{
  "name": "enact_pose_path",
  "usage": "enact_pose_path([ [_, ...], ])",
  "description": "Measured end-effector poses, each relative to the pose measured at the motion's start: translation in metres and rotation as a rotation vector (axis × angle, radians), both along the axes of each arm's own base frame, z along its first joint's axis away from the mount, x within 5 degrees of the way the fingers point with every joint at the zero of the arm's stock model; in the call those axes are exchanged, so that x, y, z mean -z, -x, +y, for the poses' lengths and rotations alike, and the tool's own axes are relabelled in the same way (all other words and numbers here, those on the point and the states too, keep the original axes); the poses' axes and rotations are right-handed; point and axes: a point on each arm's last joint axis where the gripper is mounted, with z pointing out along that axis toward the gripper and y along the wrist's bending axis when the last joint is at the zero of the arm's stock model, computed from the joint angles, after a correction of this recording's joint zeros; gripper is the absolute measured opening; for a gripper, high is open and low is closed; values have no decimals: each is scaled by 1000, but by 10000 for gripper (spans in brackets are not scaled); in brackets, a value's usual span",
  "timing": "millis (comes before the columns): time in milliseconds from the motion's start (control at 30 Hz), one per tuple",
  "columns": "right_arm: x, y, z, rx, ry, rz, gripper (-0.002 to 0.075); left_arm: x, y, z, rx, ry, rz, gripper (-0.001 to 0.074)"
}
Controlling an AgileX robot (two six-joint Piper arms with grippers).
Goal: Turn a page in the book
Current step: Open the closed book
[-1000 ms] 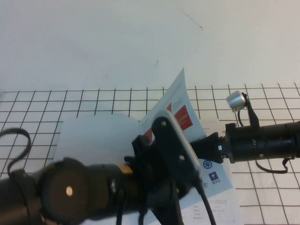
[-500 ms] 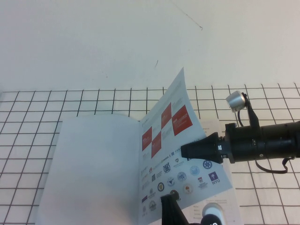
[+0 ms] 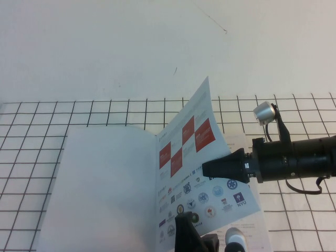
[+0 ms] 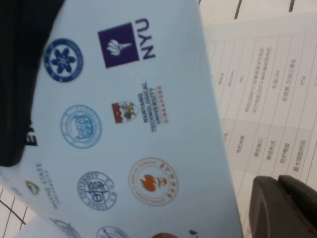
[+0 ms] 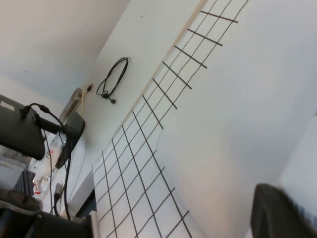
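The book (image 3: 105,189) lies open on the grid mat, its left side a blank white sheet. The page (image 3: 194,173), with red squares above rows of logos, stands tilted up from the spine. My right gripper (image 3: 206,169) reaches in from the right, shut on the page's outer part and holding it raised. One of its fingers (image 5: 280,213) shows in the right wrist view beside the page (image 5: 304,163). My left gripper (image 3: 185,220) is low at the front edge of the page, shut and empty. Its fingers (image 4: 267,198) hover over the table-printed sheet (image 4: 267,74), next to the page (image 4: 124,124).
A black-lined grid mat (image 3: 42,121) covers the table, with plain white surface (image 3: 131,47) behind it. A silver knob (image 3: 264,112) sticks up from my right arm. A coiled black cable (image 5: 113,78) lies off the mat in the right wrist view.
My left arm, which filled the front of the high view a second ago, has dropped back to the bottom edge. The page has stayed raised in my right gripper.
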Motion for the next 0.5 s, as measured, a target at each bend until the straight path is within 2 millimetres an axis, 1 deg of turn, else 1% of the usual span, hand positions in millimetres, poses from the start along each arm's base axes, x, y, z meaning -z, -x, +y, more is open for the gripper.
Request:
enact_pose_path([
  [133,0,0,0,-4,1,-15,0,8,0,-1,2,-28,1,-2],
  [300,0,0,0,-11,1,-43,0,12,-1,-1,11,-45,-14,-2],
  [500,-1,0,0,-13,1,-53,0,19,-7,0,-21,-68,-60,-2],
])
